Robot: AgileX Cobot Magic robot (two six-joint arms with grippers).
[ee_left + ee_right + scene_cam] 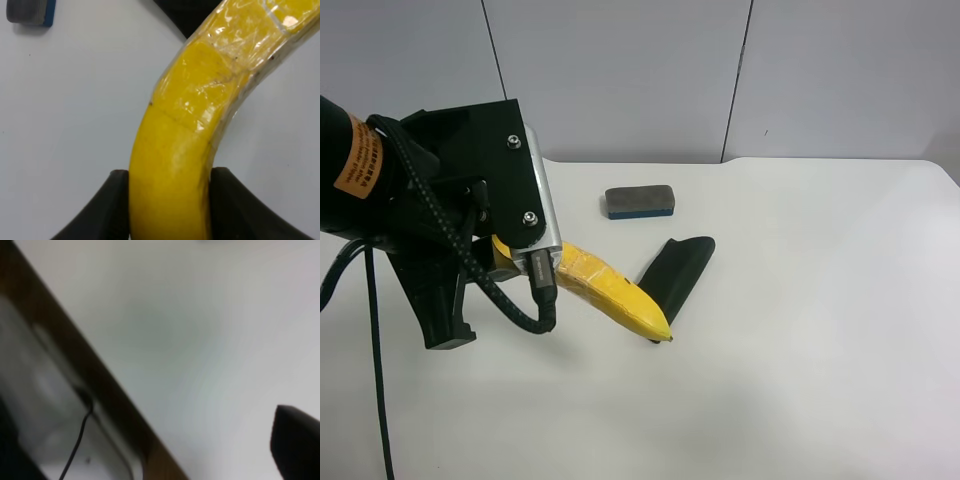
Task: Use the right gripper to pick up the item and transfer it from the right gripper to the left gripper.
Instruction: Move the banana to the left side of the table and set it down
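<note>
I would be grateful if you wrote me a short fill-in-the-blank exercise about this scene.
1. The left gripper is shut on the ____.
2. The eraser has a ____ base.
3. The exterior high view shows only ____ arm.
4. The wedge lies on the white ____.
Missing words: banana; blue; one; table.

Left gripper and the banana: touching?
Touching. Left wrist view: fingers of the left gripper press both sides of the banana, no gap.
</note>
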